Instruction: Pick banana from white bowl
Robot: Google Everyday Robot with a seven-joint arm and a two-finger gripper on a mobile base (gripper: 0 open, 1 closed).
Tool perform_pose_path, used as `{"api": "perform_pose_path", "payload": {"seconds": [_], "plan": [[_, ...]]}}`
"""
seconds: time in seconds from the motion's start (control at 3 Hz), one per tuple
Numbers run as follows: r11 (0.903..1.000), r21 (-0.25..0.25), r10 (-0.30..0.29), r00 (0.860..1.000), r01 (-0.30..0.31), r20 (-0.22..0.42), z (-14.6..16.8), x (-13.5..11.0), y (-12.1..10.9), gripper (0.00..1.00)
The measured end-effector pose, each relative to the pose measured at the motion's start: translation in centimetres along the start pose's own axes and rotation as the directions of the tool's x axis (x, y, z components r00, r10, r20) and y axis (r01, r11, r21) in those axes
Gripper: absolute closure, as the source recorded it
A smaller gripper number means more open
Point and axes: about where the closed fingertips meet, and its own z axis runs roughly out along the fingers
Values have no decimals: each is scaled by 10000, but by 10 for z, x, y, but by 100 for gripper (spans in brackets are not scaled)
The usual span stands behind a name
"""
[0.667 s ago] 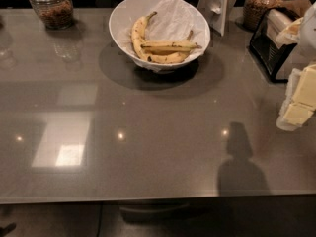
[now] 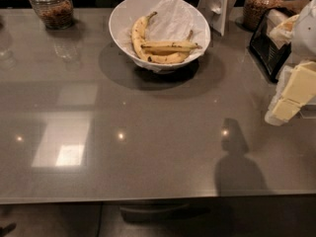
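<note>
On grey glossy counter (image 2: 148,147), glass jars (image 2: 51,6) at the back. Located the banana (image 2: 170,45) in the white bowl (image 2: 118,28) at far centre, lying on crumpled paper and touching a plumper curved banana (image 2: 165,59), next to a long curved one (image 2: 137,33). Found the gripper (image 2: 289,98) at the right edge, well apart from the bowl. Open or closed: open. Since a moment ago, shifted only slightly left; bowl contents unmoved. Judged as approach barely begun, with reach and grasp outstanding.
</note>
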Motion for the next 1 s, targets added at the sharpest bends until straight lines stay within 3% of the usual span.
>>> {"api": "perform_pose_path", "payload": {"seconds": [0.33, 0.67, 1.0], "plan": [[9999, 20, 158, 9924, -162, 1218, 19, -20, -14, 0], [9958, -887, 477, 9510, -214, 3056, 58, -50, -29, 0], [9866, -1630, 698, 9081, -17, 4129, 81, -72, -37, 0]]}}
